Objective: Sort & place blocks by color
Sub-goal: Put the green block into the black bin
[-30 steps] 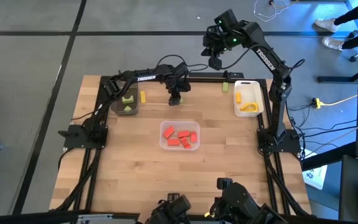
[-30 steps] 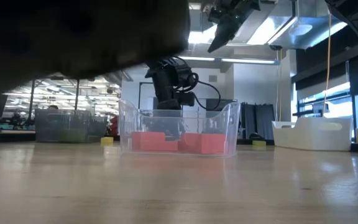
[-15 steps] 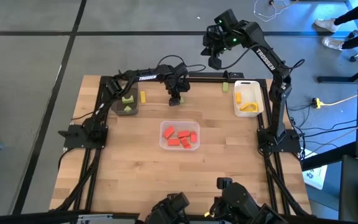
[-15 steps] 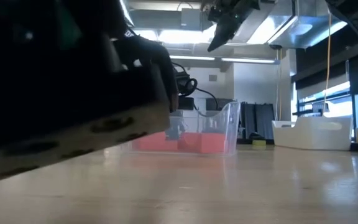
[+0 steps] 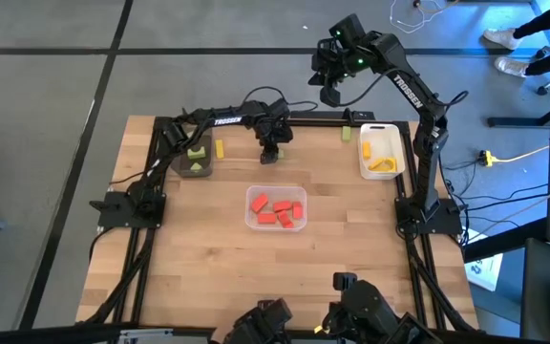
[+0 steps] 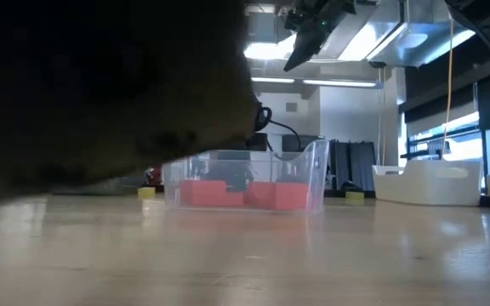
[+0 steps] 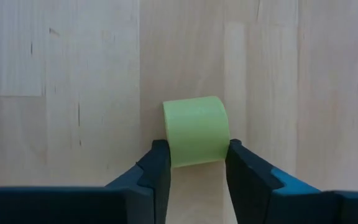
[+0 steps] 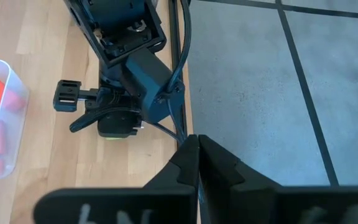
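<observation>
A light green block [image 7: 196, 127] with a rounded top lies on the wooden table near the middle of its far edge. My left gripper [image 7: 196, 165] stands over it [image 5: 269, 153], its fingers shut on the block's two sides. My right gripper [image 8: 194, 155] hangs shut and holds nothing, high above the far edge [image 5: 330, 94]. Red blocks [image 5: 277, 210] lie in the clear tray [image 5: 252, 222], green blocks [image 5: 196, 153] in the dark grey tray [image 5: 181, 164], and yellow blocks [image 5: 382, 164] in the white tray [image 5: 363, 167]. My left gripper pinches the light green block between its two fingers, one on each opposite side [image 7: 169, 146]. The fingers come steeply from above. The block sits flat on the table.
A loose yellow block [image 5: 220, 148] lies beside the dark grey tray, and another small block [image 5: 347, 134] lies near the white tray's far left corner. A large dark blurred shape [image 6: 100, 85] close to the low camera hides the left of that view.
The dark shape close to the low camera has shifted across that view's left half and now hides my left gripper there. Nothing else has visibly moved.
</observation>
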